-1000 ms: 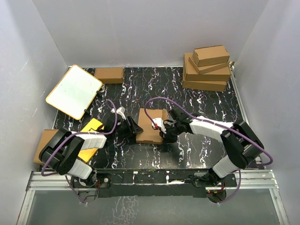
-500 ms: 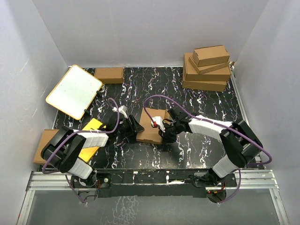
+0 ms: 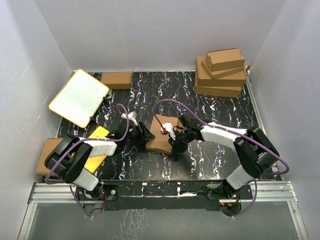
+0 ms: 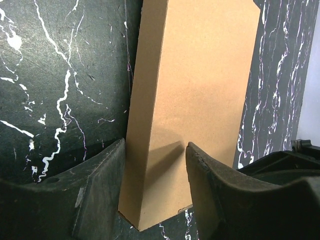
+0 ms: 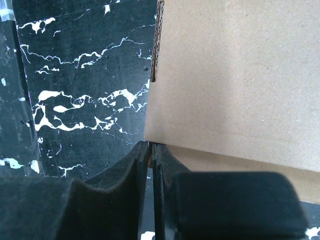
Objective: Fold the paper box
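Compared with a second ago, the left arm reaches a little farther up the table (image 3: 210,107), and the paper box (image 3: 157,141) lies slightly turned, its far right corner swung outward. The right arm sits almost where it was.

At the far left, the white board with an orange rim (image 3: 80,97) leans by the wall, with the yellow card (image 3: 98,134) under the left arm. The left gripper (image 3: 143,134) meets the left edge of the box, which lies closed and flat in the middle of the table. The right gripper (image 3: 176,145) sits at the box's near right corner. A stack of brown boxes (image 3: 220,75) stands at the back right.

The overhead view does not show how the jaws stand; the wrist cameras do. In the left wrist view the left gripper (image 4: 156,150) is about half open and straddles the box's (image 4: 200,90) long edge: one finger (image 4: 95,190) is beside the side wall, the other (image 4: 225,200) over the top face and casting a shadow on it. In the right wrist view the right gripper (image 5: 151,149) is all but closed, only a thin slit between its fingers (image 5: 125,175), with nothing visible in it. Its tips sit at the corner of the box (image 5: 235,75), whose corrugated edge shows.
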Motion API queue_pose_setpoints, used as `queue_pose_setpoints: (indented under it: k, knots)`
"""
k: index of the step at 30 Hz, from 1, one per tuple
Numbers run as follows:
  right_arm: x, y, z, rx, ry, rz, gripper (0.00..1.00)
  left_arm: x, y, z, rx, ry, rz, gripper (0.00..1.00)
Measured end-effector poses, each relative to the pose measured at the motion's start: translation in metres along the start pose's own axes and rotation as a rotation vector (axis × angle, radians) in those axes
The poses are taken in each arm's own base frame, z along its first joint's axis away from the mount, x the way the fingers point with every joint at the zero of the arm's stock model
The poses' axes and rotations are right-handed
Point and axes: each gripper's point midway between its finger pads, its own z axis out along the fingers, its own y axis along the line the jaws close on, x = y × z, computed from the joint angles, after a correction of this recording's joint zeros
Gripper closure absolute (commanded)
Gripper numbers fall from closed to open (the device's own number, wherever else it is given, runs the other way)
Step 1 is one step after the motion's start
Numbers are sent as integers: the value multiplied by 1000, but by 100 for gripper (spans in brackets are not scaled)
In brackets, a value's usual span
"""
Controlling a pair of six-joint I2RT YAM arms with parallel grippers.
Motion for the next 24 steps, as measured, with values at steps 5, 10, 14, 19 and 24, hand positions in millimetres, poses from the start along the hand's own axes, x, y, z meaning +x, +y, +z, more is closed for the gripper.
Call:
queue_pose_setpoints:
  k: [5,10,14,19,24]
  knots:
    - [-1,-4,-5,3,4,-17,77,1,0,-2,-7,1,11,46]
    - [-4,-11,-13,5,-10,-47,70,2,1,-4,-14,6,14,46]
    - [-3,-12,-19,-11,-26,-67,69,3,1,-6,-18,11,13,45]
    - [-4,-11,-26,-21,-45,-88,70,4,2,-6,-21,14,16,45]
    - [-1,-19,-34,-4,-56,-66,78,5,2,-9,-27,20,19,45]
